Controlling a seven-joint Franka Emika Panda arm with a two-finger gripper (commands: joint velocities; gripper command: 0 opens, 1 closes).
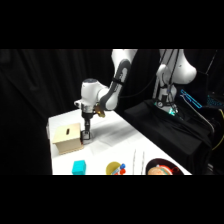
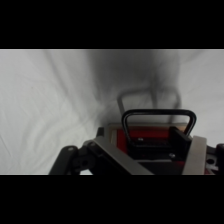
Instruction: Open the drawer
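The tan wooden cabinet [image 1: 67,137] sits at the left edge of the white table [image 1: 120,137], and the pincer [image 1: 86,134] comes straight down from above right against its right-hand face, where the drawer's front appears to be. In the wrist view the drawer [image 2: 150,145] lies directly under the pincer: a black loop handle [image 2: 159,122] stands up from a reddish interior or panel, its long axis running side to side across the view, with the black linkage bracketing it from below. The handle looks as if it sits between the fingers, but the pictures do not show whether the pincer is clenched on it or released, so I cannot tell. The coming move turns on this: the handle lies level with the fingertips, and the drawer must slide outward from the cabinet's face, toward the table's open middle, so the pull probably wants to run along that line rather than upward. The cabinet is a plain matte box with sharp edges and a small dark mark on its top face. The handle is thin, rounded at the corners, and casts a pale loop-shaped shadow on the cloth-like table surface. A small teal cube [image 1: 78,167] lies near the table's front edge, well apart.
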